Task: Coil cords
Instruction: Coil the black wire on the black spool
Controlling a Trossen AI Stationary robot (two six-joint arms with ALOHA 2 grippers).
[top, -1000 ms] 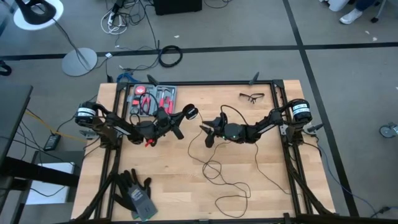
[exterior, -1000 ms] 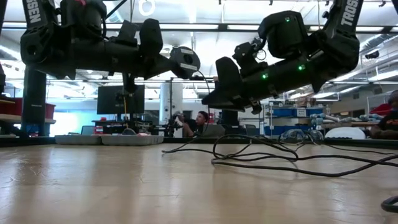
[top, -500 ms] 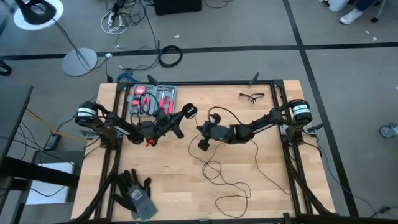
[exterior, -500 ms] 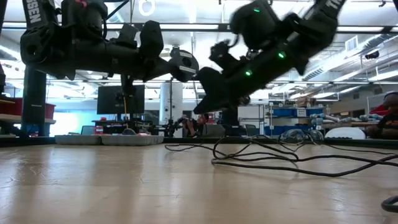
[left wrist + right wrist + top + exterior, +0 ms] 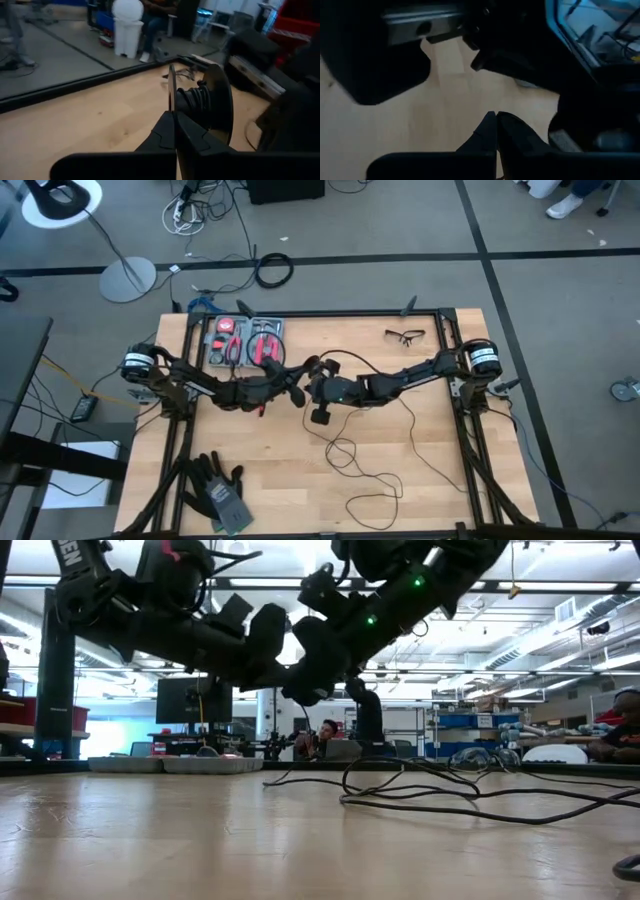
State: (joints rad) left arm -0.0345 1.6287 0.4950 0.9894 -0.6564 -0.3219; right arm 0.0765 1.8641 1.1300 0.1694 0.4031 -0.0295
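Above the table (image 5: 420,480), the two dark arms met in the middle. The left gripper (image 5: 298,374) and the right gripper (image 5: 318,392) were almost touching. The thin black cord (image 5: 350,455) lay in loose loops on the pale wood, below the right arm and running toward the near edge.

From the low view, the cord (image 5: 440,795) looked floppy and tangled.

In the left wrist view, the fingers (image 5: 170,132) were pressed together on a flat round spool (image 5: 207,102) with cord wound on it.

In the right wrist view, the fingers (image 5: 492,132) were pressed together. I could not tell if they pinched the cord.

I think slow, even turns would keep the loops neat.
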